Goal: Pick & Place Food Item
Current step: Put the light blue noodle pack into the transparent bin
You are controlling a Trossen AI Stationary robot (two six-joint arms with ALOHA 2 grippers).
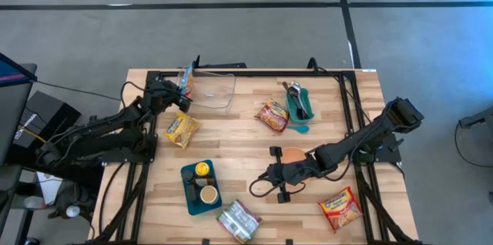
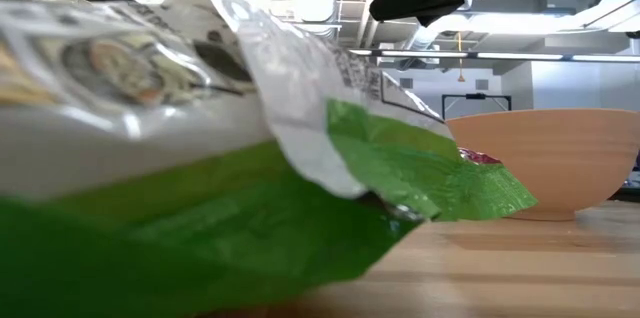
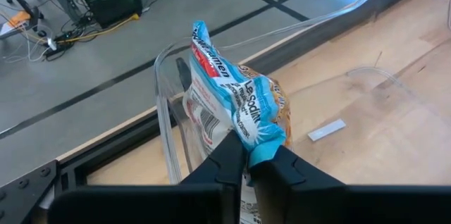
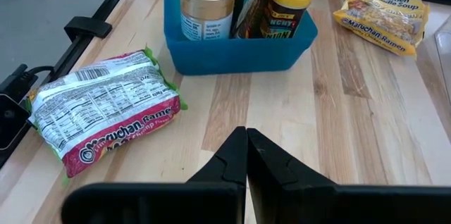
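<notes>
A blue-and-white food packet (image 3: 232, 97) sits in my left gripper (image 3: 246, 159), which is shut on it at the table's far left, by the rim of a clear plastic container (image 1: 214, 89). The same packet (image 1: 185, 80) shows at the container's left edge in the high view. My right gripper (image 4: 246, 139) is shut on nothing and hovers over bare wood in the near middle of the table (image 1: 263, 186), between a blue bin (image 1: 200, 188) and an orange bowl (image 1: 294, 155). My left gripper pinches the packet's blue end seam (image 3: 266, 148) between its two fingers. The fingers slant downward, coming from the table's left side. The packet stands up past the fingertips, over the clear container's wall (image 3: 165, 104); whether it rests on that wall I cannot tell.
Ramen packets lie about: yellow (image 1: 182, 129), red (image 1: 273, 115), one at the near right (image 1: 340, 207), and a green-edged one (image 4: 106, 111) near the front. The blue bin (image 4: 239, 30) holds jars. A teal bowl with utensils (image 1: 299, 105) stands at the far right.
</notes>
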